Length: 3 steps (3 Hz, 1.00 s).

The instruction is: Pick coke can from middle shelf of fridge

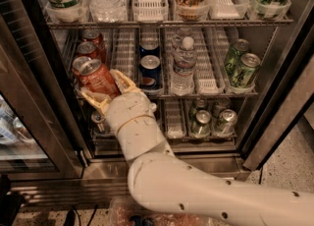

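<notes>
The fridge (274,122) stands open before me. Its middle shelf (211,80) has white slotted lane trays. My gripper (105,90) is at the shelf's front left, shut on a red coke can (98,77), which is tilted and held just in front of the shelf edge. Its fingers (126,83) clasp the can from both sides. Three more red coke cans (88,50) stand in the left lane behind it. My white arm (162,171) rises from the lower right.
Blue Pepsi cans (149,68) stand in the lane right of the gripper, then a water bottle (184,65), then green cans (243,68) at the right. More cans (211,122) sit on the lower shelf. The glass door (29,97) hangs open at left.
</notes>
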Motion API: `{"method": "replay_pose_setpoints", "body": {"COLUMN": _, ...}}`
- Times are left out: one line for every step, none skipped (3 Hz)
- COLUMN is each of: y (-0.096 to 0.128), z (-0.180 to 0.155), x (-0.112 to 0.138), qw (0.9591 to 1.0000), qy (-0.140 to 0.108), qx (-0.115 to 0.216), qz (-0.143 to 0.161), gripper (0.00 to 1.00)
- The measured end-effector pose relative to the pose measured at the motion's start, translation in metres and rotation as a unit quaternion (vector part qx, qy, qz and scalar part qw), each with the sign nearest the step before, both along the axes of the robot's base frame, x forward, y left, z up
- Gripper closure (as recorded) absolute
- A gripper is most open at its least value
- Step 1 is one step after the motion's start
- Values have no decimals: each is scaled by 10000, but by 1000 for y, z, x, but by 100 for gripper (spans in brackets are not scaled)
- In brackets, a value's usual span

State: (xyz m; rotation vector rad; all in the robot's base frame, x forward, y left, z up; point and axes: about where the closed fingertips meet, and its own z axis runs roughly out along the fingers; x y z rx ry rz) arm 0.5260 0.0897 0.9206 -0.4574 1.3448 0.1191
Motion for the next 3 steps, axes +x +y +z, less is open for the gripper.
{"method": "replay_pose_setpoints", "body": {"y": -29, "z": 5, "x": 1, "qw": 9999, "qy": 107, "qx": -63, "qz": 26, "gripper": 100}}
{"method": "replay_pose_setpoints", "body": {"y": -52, "z": 16, "x": 4, "qw": 9994, "qy": 285, "qx": 14, "qz": 181, "gripper": 100}}
{"method": "replay_pose_setpoints", "body": {"y": -70, "z": 27, "x": 13, "qw": 9964, "qy": 652, "qx": 301, "qz": 449, "gripper": 100}}
